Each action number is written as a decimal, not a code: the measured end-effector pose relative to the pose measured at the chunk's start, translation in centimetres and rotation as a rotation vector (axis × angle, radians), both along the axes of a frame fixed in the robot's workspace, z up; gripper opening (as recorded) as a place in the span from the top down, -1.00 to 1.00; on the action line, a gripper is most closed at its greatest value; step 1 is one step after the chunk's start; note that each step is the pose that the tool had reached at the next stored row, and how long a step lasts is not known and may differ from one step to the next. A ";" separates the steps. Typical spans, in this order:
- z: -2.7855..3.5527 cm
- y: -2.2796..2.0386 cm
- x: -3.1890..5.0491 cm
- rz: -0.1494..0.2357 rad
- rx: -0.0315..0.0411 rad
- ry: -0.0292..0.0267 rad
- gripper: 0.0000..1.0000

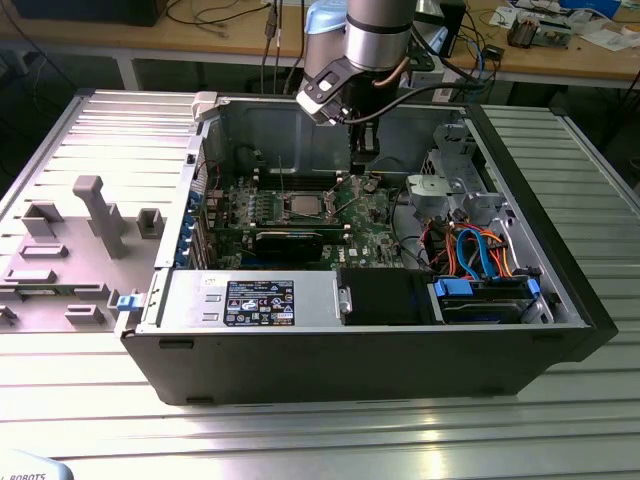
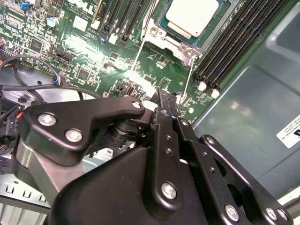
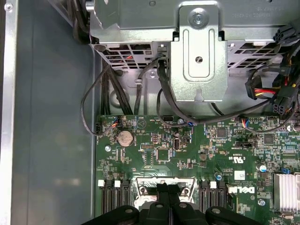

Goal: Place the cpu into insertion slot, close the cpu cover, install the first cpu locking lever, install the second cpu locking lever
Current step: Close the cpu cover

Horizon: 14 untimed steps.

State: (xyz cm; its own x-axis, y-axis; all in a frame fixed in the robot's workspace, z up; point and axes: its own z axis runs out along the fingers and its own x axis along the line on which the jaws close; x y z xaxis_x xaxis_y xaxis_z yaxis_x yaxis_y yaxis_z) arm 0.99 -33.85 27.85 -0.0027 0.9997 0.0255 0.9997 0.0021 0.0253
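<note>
The chip [image 2: 192, 16] sits in its socket [image 2: 154, 33] on the board [image 2: 93, 47], and the metal cover [image 2: 174, 37] appears to lie flat around it. The pincer [image 2: 164, 97] is clenched with nothing visible between its tips and hangs just off the socket's edge, where two thin wire levers [image 2: 138, 47] run lengthwise from the socket toward it. The exterior view places the pincer to the exterior view's right of the chip inside the open computer case [image 1: 400, 350], while the first wrist view adds the drive cage [image 3: 199, 51] and cables [image 3: 89, 108] beyond the board.

— Base: What's around the rig?
— Operator: I see a ribbed silvery aluminium tabletop [image 1: 300, 440] underneath, bright glare on its near slats. Behind it, a long pale wooden workbench [image 1: 100, 43], white legs [image 1: 124, 70], dark cables [image 1: 230, 15] strewn across.
</note>
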 end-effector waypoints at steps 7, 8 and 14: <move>0.00 0.00 0.06 0.000 0.0000 0.0000 0.79; 0.00 0.00 0.11 0.000 0.0000 0.0002 0.79; -0.01 0.00 0.30 0.011 0.0000 0.0004 0.79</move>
